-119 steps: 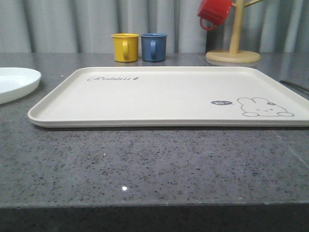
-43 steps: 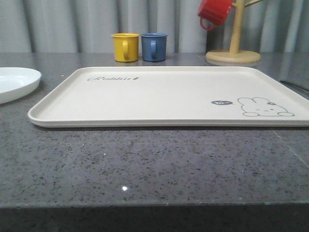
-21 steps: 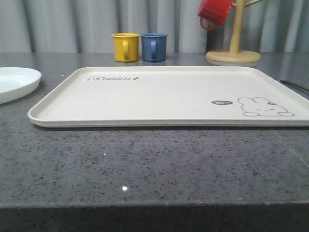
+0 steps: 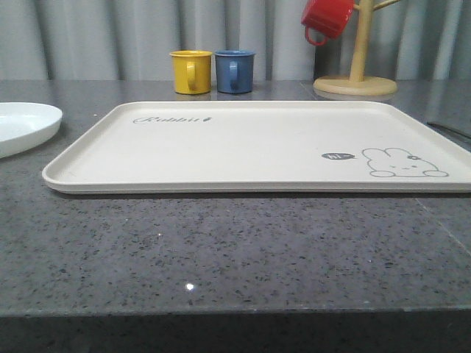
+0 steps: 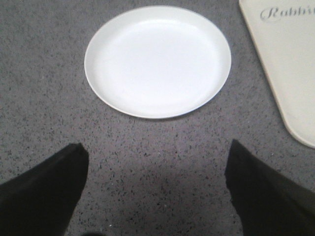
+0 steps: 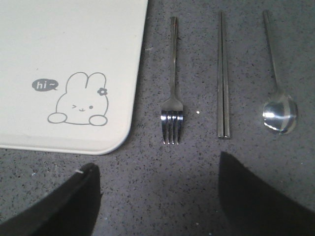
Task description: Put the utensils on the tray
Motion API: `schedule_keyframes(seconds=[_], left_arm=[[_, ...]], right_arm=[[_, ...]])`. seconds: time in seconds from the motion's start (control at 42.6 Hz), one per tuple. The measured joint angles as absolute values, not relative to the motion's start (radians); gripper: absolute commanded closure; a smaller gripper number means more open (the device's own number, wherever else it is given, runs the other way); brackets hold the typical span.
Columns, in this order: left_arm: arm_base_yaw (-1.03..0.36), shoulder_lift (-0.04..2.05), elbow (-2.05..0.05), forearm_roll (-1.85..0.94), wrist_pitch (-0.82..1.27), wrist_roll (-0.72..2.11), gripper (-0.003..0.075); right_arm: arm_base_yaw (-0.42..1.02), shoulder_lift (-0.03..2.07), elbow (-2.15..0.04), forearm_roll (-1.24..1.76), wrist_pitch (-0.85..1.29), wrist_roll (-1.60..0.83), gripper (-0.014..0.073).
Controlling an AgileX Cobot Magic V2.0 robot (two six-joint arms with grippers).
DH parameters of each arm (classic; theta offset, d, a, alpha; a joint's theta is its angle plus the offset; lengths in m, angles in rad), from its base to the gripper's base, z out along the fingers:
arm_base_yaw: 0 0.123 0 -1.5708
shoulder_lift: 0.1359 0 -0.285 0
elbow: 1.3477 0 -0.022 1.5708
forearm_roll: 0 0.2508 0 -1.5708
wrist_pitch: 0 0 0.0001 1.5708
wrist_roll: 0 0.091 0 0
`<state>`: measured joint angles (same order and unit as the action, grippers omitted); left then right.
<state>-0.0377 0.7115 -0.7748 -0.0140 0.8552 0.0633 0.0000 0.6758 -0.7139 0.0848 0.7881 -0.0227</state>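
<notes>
The cream tray with the rabbit drawing lies empty in the middle of the dark counter. To its left rests a round white plate, also empty. My left gripper hangs open above the bare counter just short of the plate, beside the tray's corner. My right gripper is open too, above the counter near the tray's rabbit corner. Past it, side by side on the counter, lie a silver fork, a pair of metal chopsticks and a long-handled spoon.
Behind the tray stand a yellow mug and a blue mug. A wooden mug tree at the back right carries a red mug. A thin dark object shows at the tray's right edge.
</notes>
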Motion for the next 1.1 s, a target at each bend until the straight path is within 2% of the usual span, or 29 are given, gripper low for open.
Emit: schedule_keyframes(seconds=[0.235, 0.399, 0.587, 0.728, 1.033, 1.104], left_arm=[[-0.030, 0.937, -0.854, 0.025, 0.884, 0.063, 0.0153], [0.071, 1.070, -0.916, 0.020, 0.882, 0.063, 0.0153], [0.243, 1.231, -0.985, -0.202, 0.862, 0.230, 0.0153], [0.324, 1.345, -1.023, -0.377, 0.846, 0.363, 0.0153], [0.337, 1.536, -1.092, -0.484, 0.800, 0.432, 0.0157], [0.331, 1.561, -1.098, -0.496, 0.789, 0.438, 0.0183]], right_arm=[[0.000, 0.676, -0.714, 0.085, 0.788, -0.023, 0.0058], [0.000, 0.676, -0.714, 0.085, 0.788, -0.023, 0.0058], [0.000, 0.676, -0.714, 0.085, 0.788, -0.023, 0.0058], [0.000, 0.676, -0.714, 0.085, 0.788, -0.023, 0.0058], [0.000, 0.676, -0.714, 0.084, 0.788, -0.023, 0.0058], [0.000, 0.676, -0.714, 0.084, 0.788, -0.023, 0.0058]])
